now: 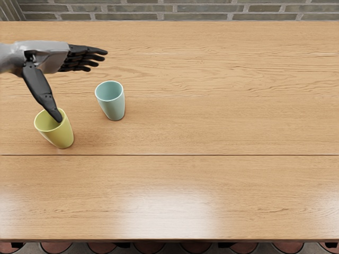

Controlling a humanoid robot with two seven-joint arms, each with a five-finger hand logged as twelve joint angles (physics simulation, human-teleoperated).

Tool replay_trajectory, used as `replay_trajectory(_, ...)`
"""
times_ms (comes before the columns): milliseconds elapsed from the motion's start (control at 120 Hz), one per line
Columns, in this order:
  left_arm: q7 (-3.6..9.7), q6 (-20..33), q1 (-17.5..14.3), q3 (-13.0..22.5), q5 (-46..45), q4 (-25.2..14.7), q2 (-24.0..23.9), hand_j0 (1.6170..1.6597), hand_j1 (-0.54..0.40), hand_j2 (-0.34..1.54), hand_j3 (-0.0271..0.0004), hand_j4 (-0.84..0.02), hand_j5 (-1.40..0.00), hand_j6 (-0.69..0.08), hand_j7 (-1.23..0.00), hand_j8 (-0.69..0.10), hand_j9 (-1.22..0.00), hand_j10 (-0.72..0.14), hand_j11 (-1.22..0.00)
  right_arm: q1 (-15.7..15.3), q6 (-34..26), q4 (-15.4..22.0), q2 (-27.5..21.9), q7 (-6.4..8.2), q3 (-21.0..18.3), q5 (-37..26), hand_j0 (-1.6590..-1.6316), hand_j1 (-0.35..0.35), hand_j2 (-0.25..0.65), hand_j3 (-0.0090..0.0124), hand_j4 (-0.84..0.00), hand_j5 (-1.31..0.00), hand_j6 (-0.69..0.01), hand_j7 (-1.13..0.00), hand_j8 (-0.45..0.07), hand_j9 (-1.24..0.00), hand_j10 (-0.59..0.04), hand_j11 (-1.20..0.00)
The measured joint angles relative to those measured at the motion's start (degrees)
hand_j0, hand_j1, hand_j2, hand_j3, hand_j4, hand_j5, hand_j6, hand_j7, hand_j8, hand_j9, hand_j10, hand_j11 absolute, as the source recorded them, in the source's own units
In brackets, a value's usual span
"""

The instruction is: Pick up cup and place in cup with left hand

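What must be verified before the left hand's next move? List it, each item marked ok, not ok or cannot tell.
1. Left hand empty and open: ok, fingers spread, nothing held.
2. Yellow cup and pale blue cup upright on the table: ok.
3. Cups apart from each other: ok, bare wood shows between them.
4. Left hand closed around a cup: not ok, no grasp yet.
5. Thumb clear of the yellow cup: cannot tell, it overlaps the mouth, inside or above.
6. Which cup to lift: cannot tell, the task names no colour.
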Motion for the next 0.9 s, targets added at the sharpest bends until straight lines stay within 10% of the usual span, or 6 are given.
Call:
replay_trajectory(192,1.34,0.00,-1.15,-0.62,-0.14,-0.27,-0.91,1.6580,0.324,0.01,0.0000,-0.026,-0.03,-0.027,-0.03,-0.027,-0.03,-0.026,-0.03,0.81,-0.01,-0.12,0.00,0.00,0.01,0.01,-1.6581,-0.349,0.000,0.0000,0.000,0.00,0.000,0.00,0.000,0.00,0.000,0.00)
replay_trajectory(342,16.63,0.00,-4.13,-1.70,0.99,-0.08,-7.50,1.6580,0.324,0.01,0.0000,-0.026,-0.03,-0.027,-0.03,-0.026,-0.03,-0.025,-0.03,1.15,-0.01,-0.19,0.00,0.00,0.00,0.00,-1.6581,-0.349,0.000,0.0000,0.000,0.00,0.000,0.00,0.000,0.00,0.000,0.00)
replay_trajectory(500,23.62,0.00,-8.68,-2.00,4.74,0.75,-12.53,1.6580,0.324,0.01,0.0000,-0.026,-0.03,-0.027,-0.03,-0.026,-0.03,-0.025,-0.03,1.24,-0.01,-0.45,0.00,0.00,0.00,0.00,-1.6581,-0.349,0.000,0.0000,0.000,0.00,0.000,0.00,0.000,0.00,0.000,0.00)
replay_trajectory(900,26.57,11.00,-6.17,0.35,24.42,3.13,-25.00,1.6581,0.323,0.01,0.0000,-0.025,-0.03,-0.026,-0.03,-0.026,-0.03,-0.025,-0.03,1.28,-0.01,-1.78,0.00,0.00,-0.02,0.00,-1.6581,-0.349,0.000,0.0000,0.000,0.00,0.000,0.00,0.000,0.00,0.000,0.00)
